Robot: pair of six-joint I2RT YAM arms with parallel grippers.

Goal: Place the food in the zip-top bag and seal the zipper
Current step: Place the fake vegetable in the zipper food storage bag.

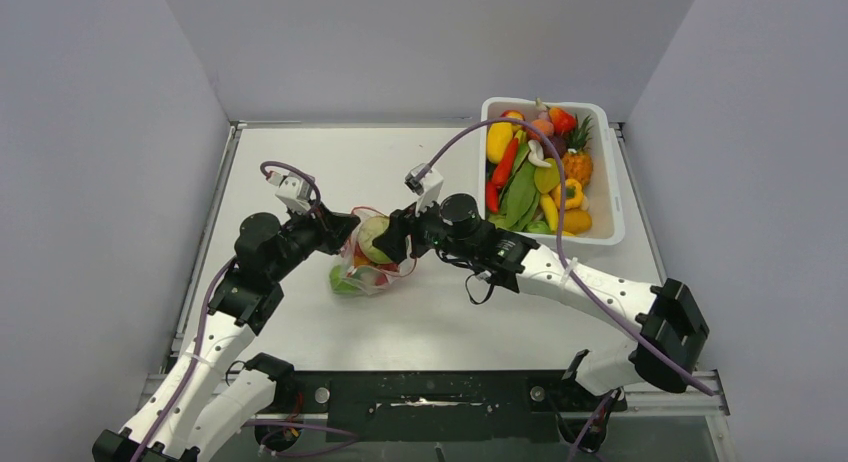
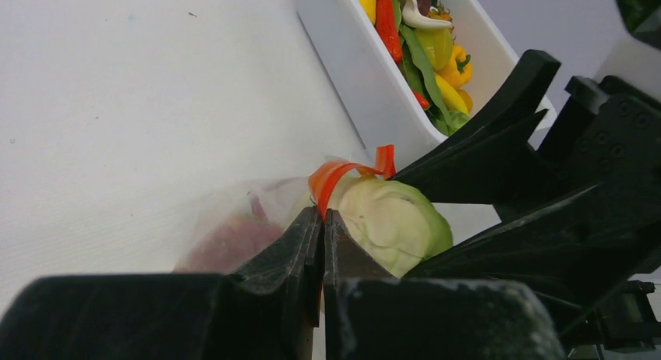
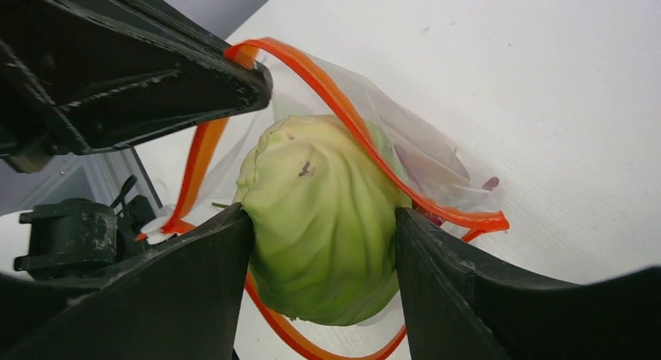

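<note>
Only the left fingers are closed on something: the right fingers [image 3: 195, 290] are opening on either side of a pale green toy cabbage [image 3: 323, 227], letting it go; the left fingers [image 2: 300, 251] are pinched together on the zipper [image 2: 335, 173], the red-orange strip rising out from between their tips. The zip-top bag [image 3: 421, 153] hangs from that pinch with its mouth spread wide and its lower end resting on the counter [image 1: 330, 172], about midway between the two arms; the zipper loops around the toy cabbage, one run passing over its top and the other curving beneath it, so the toy cabbage sits in the mouth, though how deep cannot be told. Through the clear plastic a reddish piece [image 2: 234, 243] shows low in the zip-top bag, and the top view shows a green piece [image 1: 345, 282] there too. More food [image 1: 530, 182] fills the white tub [image 1: 610, 172] at the far right of the counter, well apart from the zip-top bag; a long red chili [image 1: 503, 164] lies among yellow, orange and green pieces.
</note>
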